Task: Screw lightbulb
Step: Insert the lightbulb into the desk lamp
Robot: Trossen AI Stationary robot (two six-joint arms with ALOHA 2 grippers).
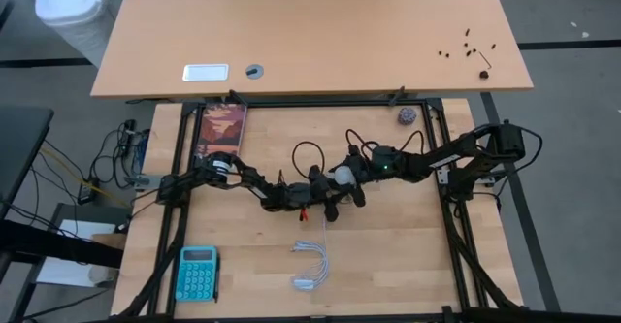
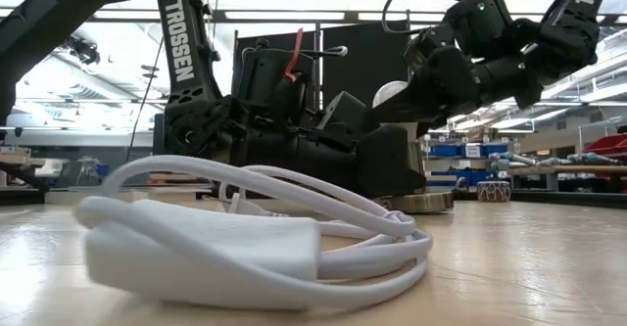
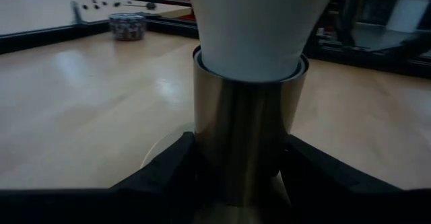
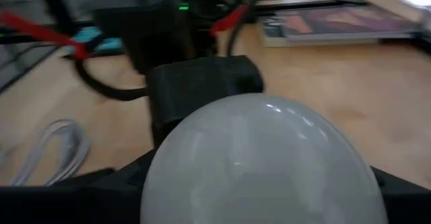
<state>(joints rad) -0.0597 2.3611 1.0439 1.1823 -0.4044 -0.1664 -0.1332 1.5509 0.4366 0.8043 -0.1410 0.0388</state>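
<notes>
The white lightbulb (image 1: 342, 175) sits upright with its lower end inside a brass-coloured socket tube (image 3: 246, 130) near the table's middle. In the low view the bulb's dome (image 2: 390, 93) shows above the socket's round base (image 2: 421, 202). My left gripper (image 1: 320, 191) reaches in from the table's left and is shut on the tube. My right gripper (image 1: 353, 172) comes from the right and is part open around the bulb's dome (image 4: 262, 163). My left gripper pinches the socket's tube (image 3: 222, 150) between its two fingers (image 3: 165, 167), just below the tube's rim. The fingers lie about level and come from the table's left. The socket stands upright with the bulb in its top. My right gripper has the bulb's round glass dome (image 4: 168, 177) between its two fingers (image 4: 101, 183), one on each side. It comes from the table's right, slanting slightly down. The bulb stands upright in the socket.
A coiled white cord with a plug (image 1: 310, 270) lies toward the near edge and fills the low view's foreground (image 2: 255, 238). A teal calculator (image 1: 197, 273) lies near left, a book (image 1: 223, 129) far left, and a small purplish ball (image 1: 406, 116) far right.
</notes>
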